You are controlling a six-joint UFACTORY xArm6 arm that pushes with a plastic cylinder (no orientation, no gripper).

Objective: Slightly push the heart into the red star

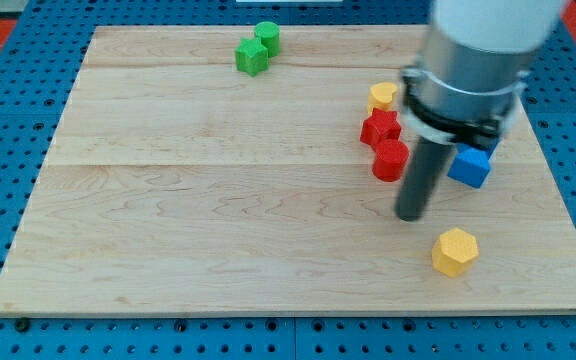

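Closest to the camera, a yellow hexagonal wooden block [455, 251] is sitting near the view's bottom right, and just above and left of it my tip [409, 216] is resting on the pale wooden board [218, 220]. Being a bare dark rod, it has nothing to open or close and is holding nothing. It is standing just below and slightly right of the red cylinder. That block is touching, or almost touching, the red star [379, 128] above it.

Beyond the star, the yellow heart [383, 96] is sitting close at its upper edge, and a blue cube-like block [470, 166] is lying to the rod's right, partly hidden. Two green blocks [258, 48] are right next to each other at the view's top.

Since the heart and star are already so close, any firm shove is risking driving the star into the red cylinder. An off-centre contact from the right is also likely to spin the heart leftward past the star.
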